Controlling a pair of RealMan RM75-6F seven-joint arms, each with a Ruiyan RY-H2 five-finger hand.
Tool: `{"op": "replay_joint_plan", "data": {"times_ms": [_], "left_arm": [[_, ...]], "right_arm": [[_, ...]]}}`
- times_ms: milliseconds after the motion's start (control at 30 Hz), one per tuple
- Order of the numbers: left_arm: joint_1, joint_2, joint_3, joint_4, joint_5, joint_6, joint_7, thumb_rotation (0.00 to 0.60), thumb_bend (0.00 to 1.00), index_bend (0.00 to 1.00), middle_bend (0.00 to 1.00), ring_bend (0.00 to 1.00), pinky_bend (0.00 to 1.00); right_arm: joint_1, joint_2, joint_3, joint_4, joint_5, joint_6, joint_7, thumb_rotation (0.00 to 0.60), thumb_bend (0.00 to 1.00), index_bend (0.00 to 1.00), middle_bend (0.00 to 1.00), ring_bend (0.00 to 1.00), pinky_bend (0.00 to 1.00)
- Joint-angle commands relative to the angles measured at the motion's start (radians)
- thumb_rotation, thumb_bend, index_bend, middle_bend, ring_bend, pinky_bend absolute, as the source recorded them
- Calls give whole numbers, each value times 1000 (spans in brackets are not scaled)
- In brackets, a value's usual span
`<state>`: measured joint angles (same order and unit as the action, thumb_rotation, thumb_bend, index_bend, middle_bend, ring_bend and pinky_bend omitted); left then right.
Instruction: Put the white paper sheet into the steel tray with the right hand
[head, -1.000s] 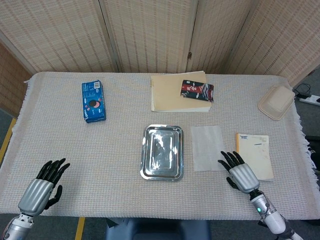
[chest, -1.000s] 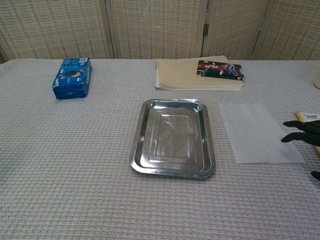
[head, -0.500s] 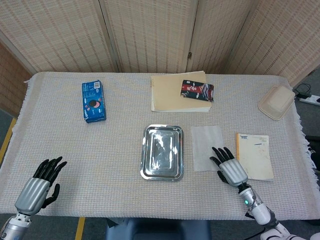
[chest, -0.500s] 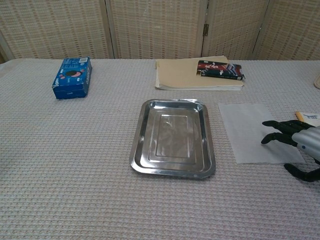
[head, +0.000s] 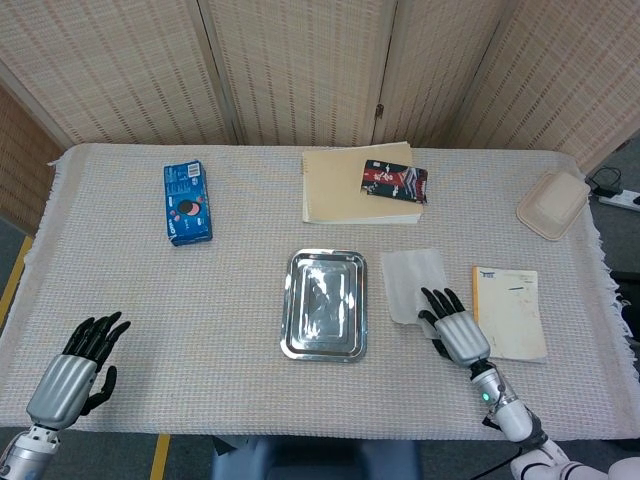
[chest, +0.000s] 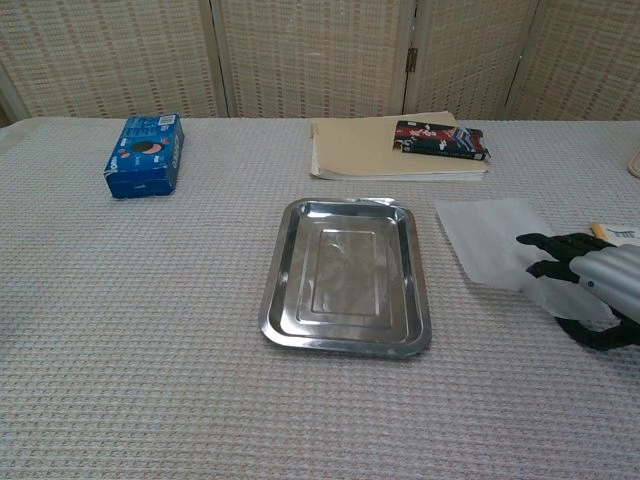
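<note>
The white paper sheet (head: 413, 275) lies just right of the steel tray (head: 293, 300), and its near edge is raised and crumpled. My right hand (head: 458, 335) is at that near edge. In the chest view the fingers lie over the white paper sheet (chest: 490, 240) and the thumb curls beneath it, so my right hand (chest: 590, 285) pinches the sheet's near right part. The steel tray (chest: 275, 290) holds nothing. My left hand (head: 72, 370) hovers over the table's near left corner with fingers spread, holding nothing.
A yellow notebook (head: 510, 312) lies right beside my right hand. Behind the tray sit a cream folder (head: 350, 190) and a dark packet (head: 395, 182). A blue box (head: 187, 203) is at the far left, a beige container (head: 552, 204) at the far right.
My right hand moved left and forward onto the sheet's near edge and took hold of it; that edge lifted and the sheet now looks shorter. The left hand barely shifted.
</note>
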<state>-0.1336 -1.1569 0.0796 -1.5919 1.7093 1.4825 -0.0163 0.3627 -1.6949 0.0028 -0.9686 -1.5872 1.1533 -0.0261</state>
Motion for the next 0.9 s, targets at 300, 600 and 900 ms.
{"op": "replay_joint_plan", "data": {"times_ms": [300, 600, 900], "left_arm": [[1, -1, 4, -1, 10, 2, 4, 600, 740, 0, 0, 0, 0], [3, 1, 6, -4, 17, 8, 1, 600, 740, 0, 0, 0, 0], [3, 4, 8, -6, 20, 9, -5, 600, 740, 0, 0, 0, 0]], "right_arm": [[-12, -20, 7, 44, -9, 92, 60, 600, 555, 738, 140, 0, 0], [-15, -23, 55, 12, -18, 224, 144, 600, 575, 755, 166, 0, 0], [18, -134, 151, 34, -42, 429, 257, 600, 585, 765, 178, 4, 0]]}}
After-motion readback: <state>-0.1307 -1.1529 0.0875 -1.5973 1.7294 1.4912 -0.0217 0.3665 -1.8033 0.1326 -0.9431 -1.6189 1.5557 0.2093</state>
